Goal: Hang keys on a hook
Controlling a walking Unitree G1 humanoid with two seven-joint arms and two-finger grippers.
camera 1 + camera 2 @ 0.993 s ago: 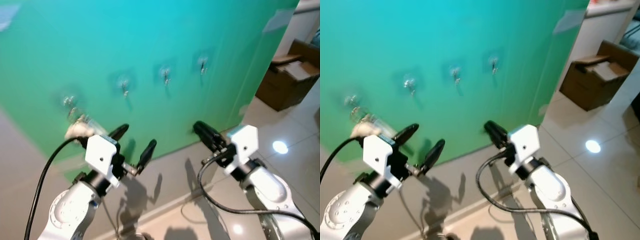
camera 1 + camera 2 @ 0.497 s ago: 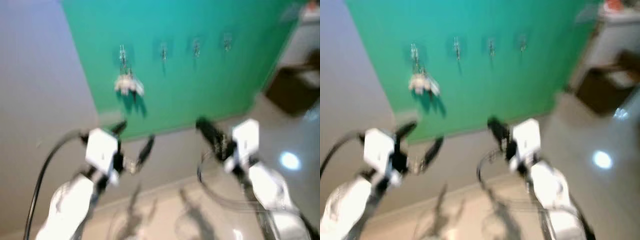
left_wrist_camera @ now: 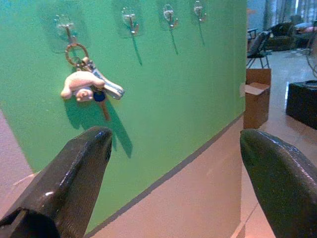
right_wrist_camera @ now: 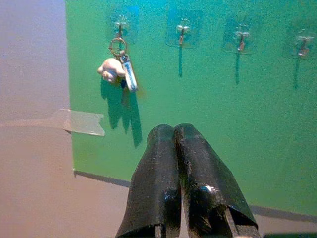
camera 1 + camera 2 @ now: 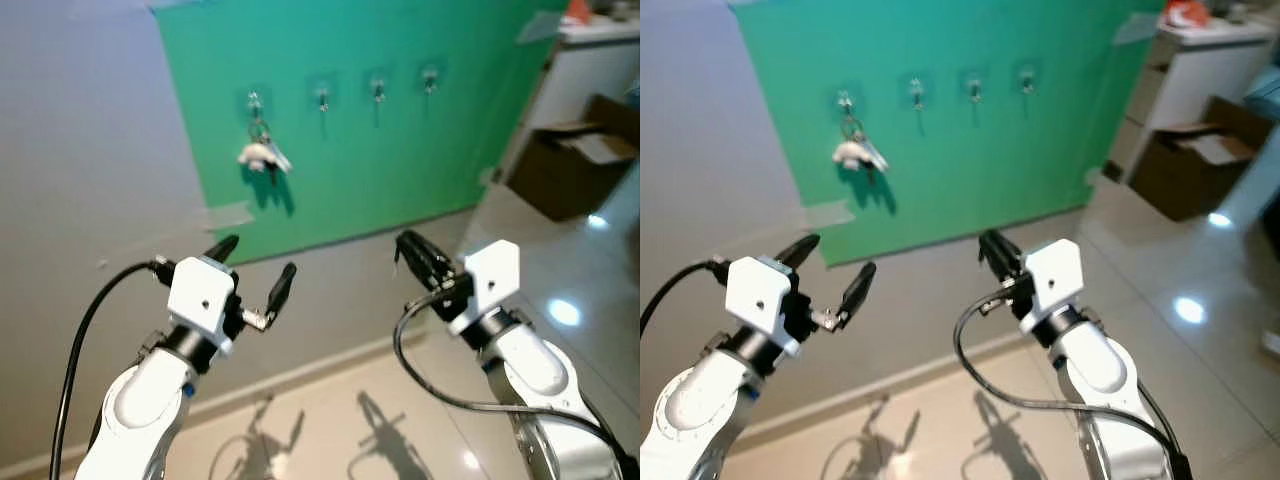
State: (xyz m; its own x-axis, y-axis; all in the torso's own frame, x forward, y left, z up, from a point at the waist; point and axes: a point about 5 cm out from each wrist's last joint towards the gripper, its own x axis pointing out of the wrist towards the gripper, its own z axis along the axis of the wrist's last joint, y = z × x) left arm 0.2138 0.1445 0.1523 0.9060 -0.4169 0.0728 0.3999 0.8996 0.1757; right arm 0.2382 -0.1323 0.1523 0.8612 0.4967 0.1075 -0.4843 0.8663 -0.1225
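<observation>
white-charmed keys (image 5: 262, 154) hang beyond left claw (image 5: 252, 275).

Keys (image 3: 89, 84) hang from the leftmost hook (image 3: 66, 32) of four clear adhesive hooks in a row on a green wall panel: metal ring on the hook, with a pale pink plush-like charm, a blue-headed key and a silver-blue key bunched below it. The bunch dangles flat against the green surface, casting a shadow down and to the side. The other three hooks (image 5: 377, 90) are bare.
</observation>
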